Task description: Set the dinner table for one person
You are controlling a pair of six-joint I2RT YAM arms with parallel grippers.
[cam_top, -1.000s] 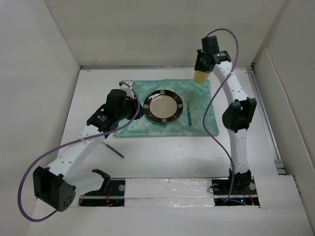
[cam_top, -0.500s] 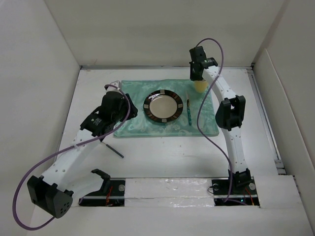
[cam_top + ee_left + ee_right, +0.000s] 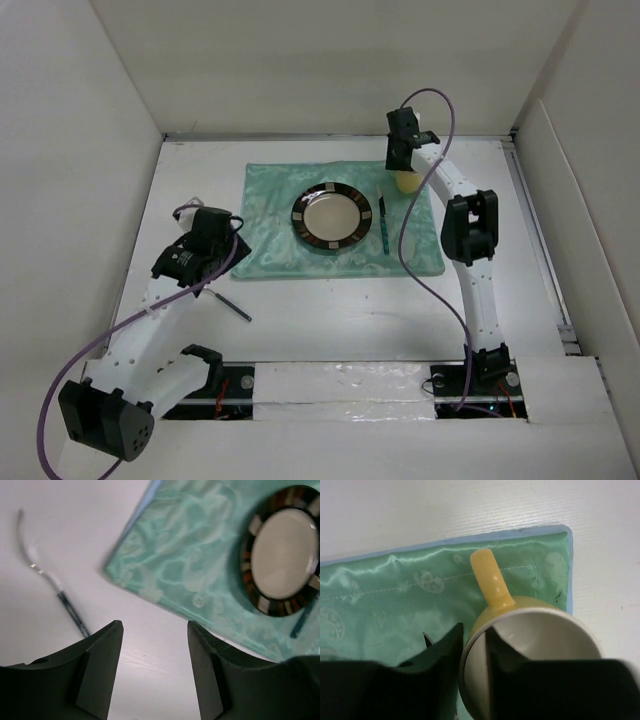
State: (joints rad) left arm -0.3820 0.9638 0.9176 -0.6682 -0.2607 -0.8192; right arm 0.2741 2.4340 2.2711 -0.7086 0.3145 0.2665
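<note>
A yellow mug (image 3: 407,181) stands upright on the back right corner of the mint-green placemat (image 3: 270,225). My right gripper (image 3: 404,167) straddles its wall. In the right wrist view one finger is inside the mug (image 3: 545,630) and one outside, with a strip of inner wall showing between them, so the right gripper (image 3: 474,630) is open. The handle (image 3: 491,582) points away. My left gripper (image 3: 212,232) hangs open and holds nothing. In the left wrist view the left gripper (image 3: 154,630) is over the dinner table (image 3: 75,510) by the placemat (image 3: 190,560) corner.
A dark-rimmed plate (image 3: 332,216) sits mid-placemat, with a teal-handled utensil (image 3: 384,226) just to its right. A dark-handled utensil (image 3: 230,305) lies on the dinner table (image 3: 350,320) near the front left, also the utensil (image 3: 60,590) in the left wrist view. White walls enclose the sides.
The left arm drew back left off the placemat and its jaws opened. The right arm lowered the mug onto the placemat's back right corner and its jaws widened.
</note>
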